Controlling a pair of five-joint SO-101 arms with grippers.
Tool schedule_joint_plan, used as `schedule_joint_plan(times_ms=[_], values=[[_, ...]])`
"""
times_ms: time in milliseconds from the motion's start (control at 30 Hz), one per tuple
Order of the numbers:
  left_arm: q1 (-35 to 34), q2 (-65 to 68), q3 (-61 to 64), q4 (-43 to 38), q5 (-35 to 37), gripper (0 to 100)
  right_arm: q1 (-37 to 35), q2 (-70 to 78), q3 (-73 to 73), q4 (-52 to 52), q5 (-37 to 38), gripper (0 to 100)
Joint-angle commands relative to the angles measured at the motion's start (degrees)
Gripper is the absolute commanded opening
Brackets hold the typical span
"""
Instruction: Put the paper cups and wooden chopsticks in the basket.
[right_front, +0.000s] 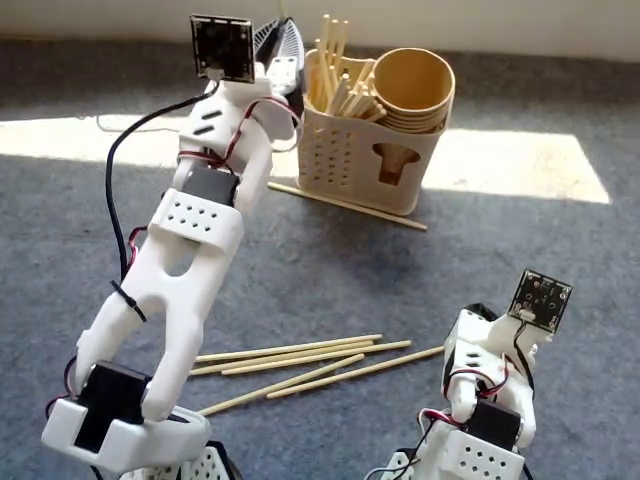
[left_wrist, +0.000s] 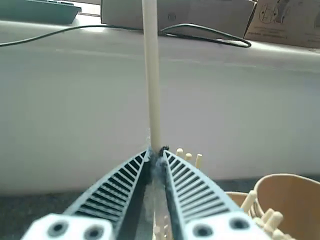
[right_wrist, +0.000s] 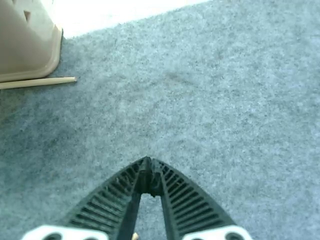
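Rough grey carpet (right_front: 330, 270) lies matt beneath pale, smooth wooden chopsticks (right_front: 300, 355). The perforated basket (right_front: 355, 165) is smooth cream plastic, and the cups (right_front: 412, 88) are matt tan paper. The arms (right_front: 185, 260) are matt white plastic, the right gripper (right_wrist: 146, 167) ribbed black plastic.

Kind of place: carpeted indoor room, office or home workroom; cannot tell which.
Floor: grey short-pile carpet (right_wrist: 210, 100) directly under and ahead of the right pincer (right_wrist: 146, 169).
Light: bright patch of sunlight (right_front: 520, 165) across the carpet, well beyond the right pincer.
Wall: low white ledge (left_wrist: 75, 100) facing the left pincer (left_wrist: 156, 151).
Storage: cardboard boxes (left_wrist: 285, 20) and a black cable (left_wrist: 210, 34) atop that ledge, above the left pincer's tips.
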Motion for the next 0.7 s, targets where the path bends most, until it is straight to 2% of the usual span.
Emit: schedule_joint_plan(times_ms=[0, 100, 233, 500, 667], values=[[-0.9, -0.1, 1.4, -1.2, 0.8, 1, 0.6, -0.7, 6.3, 0.1, 0.5, 0.9], [-0.9, -0.6, 3.7, -0.9, 0.8, 3, 0.6, -0.7, 6.3, 0.1, 0.5, 0.9], [-1.3, -0.7, 5.7, -0.3, 0.8, 13, 0.6, -0.7, 6.3, 0.1, 0.5, 0.9], [-2.2, -0.8, -0.8, 15.6, 0.4, 14, 0.6, -0.7, 6.3, 0.1, 0.5, 0.9], [-2.2, -6.7, -4.4, 27.4, 0.4, 14, 0.6, -0.7, 6.3, 0.1, 0.5, 0.9]])
